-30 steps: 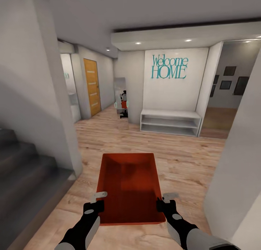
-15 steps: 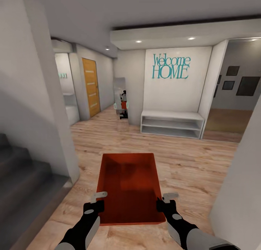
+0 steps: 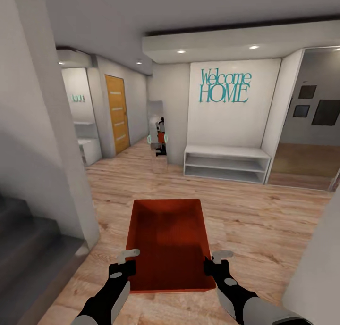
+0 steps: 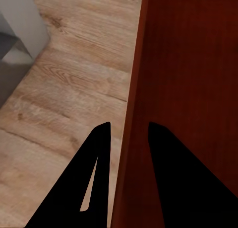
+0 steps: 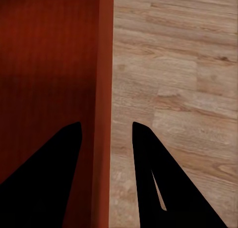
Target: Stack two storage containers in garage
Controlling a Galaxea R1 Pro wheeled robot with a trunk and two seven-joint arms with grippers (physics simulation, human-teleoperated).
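Head view, hallway. An orange-red storage container [image 3: 166, 245], rectangular, topless and finely ribbed, is carried low in front of the robot over a light wood plank floor [image 3: 255, 221]. The left gripper [image 3: 123, 263] clamps the container's left wall and the right gripper [image 3: 216, 263] its right wall. In each wrist view one dark, tapering finger lies inside the bin and one outside, the thin wall [image 4: 130, 118] [image 5: 103, 114] held between them; left gripper [image 4: 126, 131], right gripper [image 5: 105, 128].

Compared with the picture one second earlier, the container and both grippers occupy the same place in the head view, while the whole surroundings have shifted: the camera has advanced. The grey stair treads [image 3: 33, 249] and the pale wall [image 3: 42, 141] at left have slid toward the picture's edge, and more plank floor shows at right.

Ahead stand a white two-tier bench [image 3: 225, 162] under teal "Welcome HOME" lettering [image 3: 225, 86], an orange panelled door [image 3: 118, 113] with pale slits, and a narrow mirror [image 3: 158, 136]. Dark picture frames [image 3: 315, 105] hang on a grey wall at right.
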